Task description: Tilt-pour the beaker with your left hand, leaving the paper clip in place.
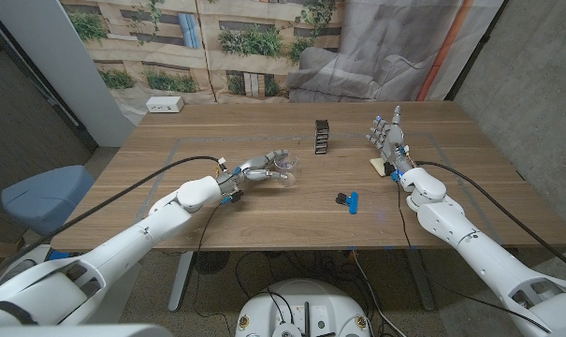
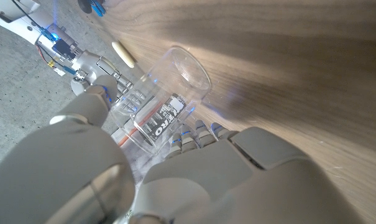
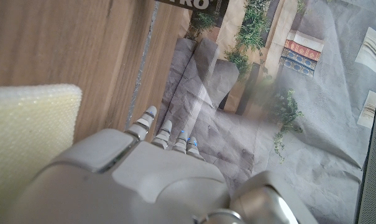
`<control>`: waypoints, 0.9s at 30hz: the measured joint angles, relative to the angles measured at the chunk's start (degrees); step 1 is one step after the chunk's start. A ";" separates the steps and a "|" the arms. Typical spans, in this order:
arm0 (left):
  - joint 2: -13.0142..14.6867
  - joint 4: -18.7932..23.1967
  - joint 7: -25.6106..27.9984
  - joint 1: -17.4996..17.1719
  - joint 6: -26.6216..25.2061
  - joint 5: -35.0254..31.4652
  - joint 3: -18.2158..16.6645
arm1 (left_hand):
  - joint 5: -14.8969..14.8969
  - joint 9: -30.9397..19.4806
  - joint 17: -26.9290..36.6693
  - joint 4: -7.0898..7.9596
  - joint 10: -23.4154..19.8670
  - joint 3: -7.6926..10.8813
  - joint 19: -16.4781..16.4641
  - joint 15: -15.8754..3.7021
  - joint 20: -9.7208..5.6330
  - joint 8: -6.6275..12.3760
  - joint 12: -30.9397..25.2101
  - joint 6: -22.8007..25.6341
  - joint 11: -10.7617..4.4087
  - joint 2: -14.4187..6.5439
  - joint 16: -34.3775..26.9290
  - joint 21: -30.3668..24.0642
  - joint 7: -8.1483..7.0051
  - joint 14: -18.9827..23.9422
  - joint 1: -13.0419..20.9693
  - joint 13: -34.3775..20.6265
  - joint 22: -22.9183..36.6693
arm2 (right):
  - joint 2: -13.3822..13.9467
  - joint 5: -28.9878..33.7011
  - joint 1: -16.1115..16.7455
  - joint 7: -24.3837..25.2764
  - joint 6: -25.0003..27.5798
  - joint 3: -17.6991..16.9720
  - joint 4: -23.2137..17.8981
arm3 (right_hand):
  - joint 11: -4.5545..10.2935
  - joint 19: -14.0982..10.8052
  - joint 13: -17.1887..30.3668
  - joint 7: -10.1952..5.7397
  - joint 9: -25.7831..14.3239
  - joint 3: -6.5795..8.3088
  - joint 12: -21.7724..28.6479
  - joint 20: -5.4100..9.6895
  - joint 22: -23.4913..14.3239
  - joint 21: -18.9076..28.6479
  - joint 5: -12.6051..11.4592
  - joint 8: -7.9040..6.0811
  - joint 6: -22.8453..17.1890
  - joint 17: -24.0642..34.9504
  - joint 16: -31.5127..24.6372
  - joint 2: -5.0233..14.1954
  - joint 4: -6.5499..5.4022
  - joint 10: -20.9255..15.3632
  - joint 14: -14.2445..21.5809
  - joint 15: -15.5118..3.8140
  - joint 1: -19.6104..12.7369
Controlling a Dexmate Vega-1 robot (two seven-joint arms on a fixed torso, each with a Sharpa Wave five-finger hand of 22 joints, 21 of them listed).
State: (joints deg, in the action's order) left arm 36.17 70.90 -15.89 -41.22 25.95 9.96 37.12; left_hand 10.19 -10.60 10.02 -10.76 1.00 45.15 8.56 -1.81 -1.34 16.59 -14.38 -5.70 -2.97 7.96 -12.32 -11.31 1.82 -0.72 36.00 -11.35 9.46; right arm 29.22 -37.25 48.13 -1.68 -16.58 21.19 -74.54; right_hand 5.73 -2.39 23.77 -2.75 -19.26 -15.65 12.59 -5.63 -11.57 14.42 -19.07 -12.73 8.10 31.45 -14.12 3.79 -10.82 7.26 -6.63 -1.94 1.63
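Wooden boards form the table [image 1: 264, 215], which is backed by a printed backdrop [image 1: 226, 37] of plants and building fronts, with grey concrete wall [image 1: 535, 84] at the right of the frame. A white power strip [image 1: 165, 105] is seen at the table's upper left, and a black box [image 1: 322, 137] stands near its middle.

Left of centre in the head view, the beaker [image 1: 285, 169] stands upright on the table by the left hand [image 1: 250, 174], fingers open beside it. The black-and-blue clip [image 1: 348, 199] lies apart to the lower right.

The right hand [image 1: 389, 139] stands upright at the right, fingers spread and holding nothing, beside a pale sponge [image 1: 382, 168].

In the left wrist view the beaker [image 2: 166, 102] is shown clear, with the black box's print showing through it, its mouth over bare wood. In the right wrist view the sponge [image 3: 32, 143] is shown as coarse and yellowish.
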 measured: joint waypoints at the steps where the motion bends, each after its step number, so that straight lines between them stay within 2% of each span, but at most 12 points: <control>1: -0.12 -0.07 0.32 0.00 0.00 -0.13 0.05 | 0.00 -0.15 0.00 0.00 -0.78 0.00 -0.49 -0.04 -0.11 0.32 -0.09 0.65 -0.16 -0.07 0.00 0.00 0.04 0.78 0.63 -0.09 0.00 | 0.00 0.00 -0.01 0.00 0.00 0.00 0.00 | 0.00 0.00 0.00 0.00 0.00 0.00 0.00 0.00 0.00 0.00 0.00 0.00 0.00 0.00 0.00 0.00 0.00 0.00 0.00 0.00 0.00; 4: -0.55 -0.25 0.93 0.00 0.00 -0.31 0.19 | 0.23 -0.21 0.00 0.00 -2.90 0.00 -2.03 -0.15 -0.61 1.33 -0.47 2.85 -0.87 0.15 0.00 0.00 0.16 2.97 2.23 -0.28 -0.10 | 0.00 0.00 -0.01 -0.02 0.00 0.00 0.00 | 0.00 0.00 0.00 0.00 0.00 0.00 0.00 0.00 0.00 0.00 0.00 0.00 0.00 0.00 0.00 0.00 0.00 0.00 0.00 0.00 0.00; 11: -1.54 -0.67 1.99 -0.23 0.19 -0.72 0.42 | 0.23 -0.48 -0.01 -0.15 -8.11 -0.83 -5.76 -0.33 -0.65 4.09 -1.46 7.98 -1.96 0.70 -0.83 0.00 -0.11 9.31 6.06 -0.77 -0.14 | 0.00 0.00 -0.02 -0.04 -0.01 0.00 0.01 | 0.00 0.00 0.00 0.00 0.00 0.00 0.00 0.00 0.00 0.00 0.00 0.00 0.00 0.00 0.00 0.00 0.00 0.00 0.00 0.00 0.00; 17: -2.24 -1.01 4.36 -0.59 0.91 -1.53 0.47 | 0.23 -0.96 0.25 -0.14 -11.57 -1.92 -8.06 -0.46 -0.53 6.27 -1.99 11.52 -3.21 0.74 -1.16 0.00 -0.95 13.31 8.69 -1.24 -0.13 | 0.00 0.00 -0.03 -0.04 -0.01 0.00 0.03 | 0.00 0.00 0.00 0.00 0.00 0.00 0.00 0.00 0.00 0.00 0.00 0.00 0.00 0.00 0.00 0.00 0.00 0.00 0.00 0.00 0.00; 22: -2.88 -1.43 5.78 -0.92 1.31 -1.76 0.48 | 0.23 -1.27 0.36 0.00 -15.42 -3.35 -10.19 -0.48 -0.59 8.20 -3.10 14.30 -3.95 0.47 -1.95 0.00 -1.33 16.74 11.27 -1.78 -0.13 | 0.00 0.00 -0.03 -0.04 -0.01 0.00 0.04 | 0.00 0.00 0.00 0.00 0.00 0.00 0.00 0.00 0.00 0.00 0.00 0.00 0.00 0.00 0.00 0.00 0.00 0.00 0.00 0.00 0.00; 27: -3.51 -1.95 7.80 -1.38 1.50 -2.09 0.32 | 0.67 -1.86 1.08 0.26 -19.66 -5.18 -12.37 -0.54 -0.68 10.83 -4.52 17.76 -4.50 -0.66 -3.30 0.00 -1.50 20.56 13.94 -2.92 -0.09 | 0.00 0.00 -0.02 -0.04 -0.01 0.00 0.04 | 0.00 0.00 0.00 0.00 0.00 0.00 0.00 0.00 0.00 0.00 0.00 0.00 0.00 0.00 0.00 0.00 0.00 0.00 0.00 0.00 0.00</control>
State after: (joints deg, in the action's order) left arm 32.66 68.95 -8.09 -42.60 27.45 7.87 37.44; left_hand 10.86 -12.46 11.11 -10.50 -18.66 39.97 -3.81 -2.35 -2.02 27.42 -18.90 12.05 -7.47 7.30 -15.62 -11.30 0.32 19.83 49.94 -14.27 9.37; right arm 29.22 -37.25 48.11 -1.72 -16.59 21.19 -74.50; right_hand 5.73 -2.38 23.77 -2.75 -19.27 -15.65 12.58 -5.63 -11.57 14.42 -19.07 -12.72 8.10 31.45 -14.12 3.79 -10.82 7.26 -6.63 -1.94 1.63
